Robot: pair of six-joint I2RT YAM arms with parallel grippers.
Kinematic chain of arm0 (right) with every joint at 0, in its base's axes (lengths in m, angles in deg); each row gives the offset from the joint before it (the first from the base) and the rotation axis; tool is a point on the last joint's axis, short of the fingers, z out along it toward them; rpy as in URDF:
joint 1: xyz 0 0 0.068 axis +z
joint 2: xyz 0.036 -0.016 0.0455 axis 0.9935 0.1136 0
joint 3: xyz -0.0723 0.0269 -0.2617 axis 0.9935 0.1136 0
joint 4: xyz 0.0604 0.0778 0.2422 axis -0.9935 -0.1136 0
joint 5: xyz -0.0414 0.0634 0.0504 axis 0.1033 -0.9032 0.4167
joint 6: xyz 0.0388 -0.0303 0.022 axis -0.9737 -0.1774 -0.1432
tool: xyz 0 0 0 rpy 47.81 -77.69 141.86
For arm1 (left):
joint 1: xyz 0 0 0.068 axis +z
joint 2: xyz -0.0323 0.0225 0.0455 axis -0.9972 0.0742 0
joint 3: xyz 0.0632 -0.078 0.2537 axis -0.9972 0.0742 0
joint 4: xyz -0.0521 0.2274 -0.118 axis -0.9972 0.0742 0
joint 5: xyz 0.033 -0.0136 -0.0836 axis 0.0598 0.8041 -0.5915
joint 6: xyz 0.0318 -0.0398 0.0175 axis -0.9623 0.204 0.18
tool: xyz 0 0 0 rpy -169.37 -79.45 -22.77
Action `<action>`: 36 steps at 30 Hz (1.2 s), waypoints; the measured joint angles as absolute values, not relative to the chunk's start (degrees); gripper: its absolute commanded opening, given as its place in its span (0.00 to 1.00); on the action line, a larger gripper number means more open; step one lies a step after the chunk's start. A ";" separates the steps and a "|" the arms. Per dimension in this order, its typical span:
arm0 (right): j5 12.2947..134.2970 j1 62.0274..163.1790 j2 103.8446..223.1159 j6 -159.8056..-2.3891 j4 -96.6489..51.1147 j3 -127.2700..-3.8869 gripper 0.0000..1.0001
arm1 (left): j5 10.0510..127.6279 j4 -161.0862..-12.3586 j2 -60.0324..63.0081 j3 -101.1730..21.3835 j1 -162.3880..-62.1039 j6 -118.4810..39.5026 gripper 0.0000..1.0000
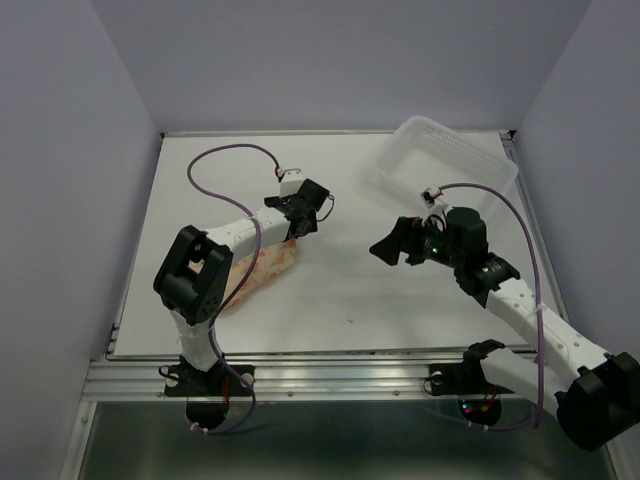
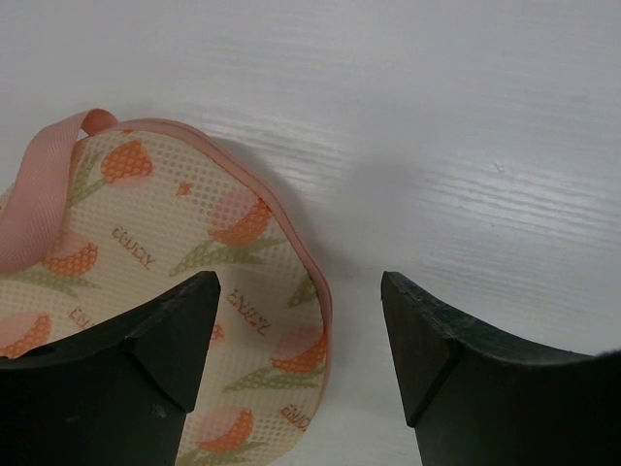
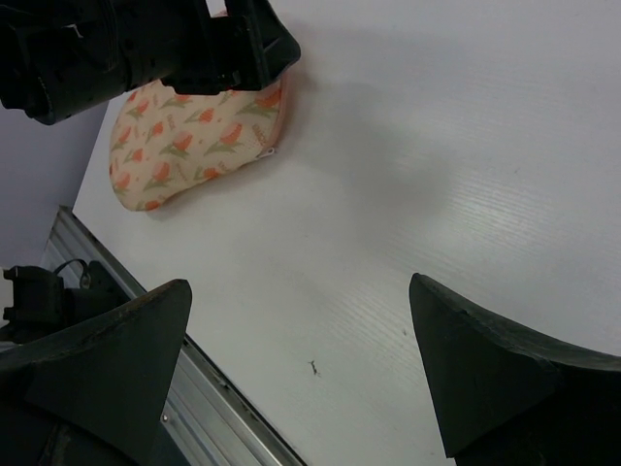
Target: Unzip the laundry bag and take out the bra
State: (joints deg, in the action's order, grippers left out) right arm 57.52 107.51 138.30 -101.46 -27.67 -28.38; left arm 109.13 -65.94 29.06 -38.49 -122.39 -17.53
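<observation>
Bag place: laundry bag (image 1: 262,268) flat on the white surface (image 1: 350,290), left of centre in the top view, partly hidden under the left arm (image 1: 235,235).
Bag versus left hand: left hand (image 1: 320,207) just up and right of the bag's upper end in the top view; in the left wrist view, rounded end at lower left, passing behind the finger (image 2: 146,379) on that side and curving into the gap; contact impossible to tell.
Bag versus right hand: well apart; bag at upper left of the right wrist view, right hand (image 3: 299,291) at the bottom, over bare surface.
Long axis: diagonal in the top view, lower left to upper right; pink loop (image 2: 39,204) and pink zipper rim (image 2: 296,233) at the upper-right end.
Left hand: spread, pinching nothing.
Right hand: spread wide, nothing between the fingers.
Counts: one laundry bag, one loop, one clear plastic tub (image 1: 445,150) at upper right of the top view, two hands.
</observation>
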 measured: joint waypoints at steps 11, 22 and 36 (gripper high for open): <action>56.73 107.53 138.34 -101.29 -27.21 -26.59 1.00 | 108.37 -67.17 32.54 -39.23 -118.35 -17.81 0.64; 53.50 107.51 138.41 -101.27 -23.32 -23.46 1.00 | 107.19 -67.69 34.81 -39.56 -118.41 -18.91 0.00; 51.55 114.63 148.48 -102.29 3.30 -15.70 0.80 | 92.87 -71.87 24.30 -39.32 -119.68 -20.39 0.00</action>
State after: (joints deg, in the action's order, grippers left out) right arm 51.55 114.63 148.48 -102.29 3.30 -15.70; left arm 92.87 -71.87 24.30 -39.32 -119.68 -20.39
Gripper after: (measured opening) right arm 0.962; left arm 0.044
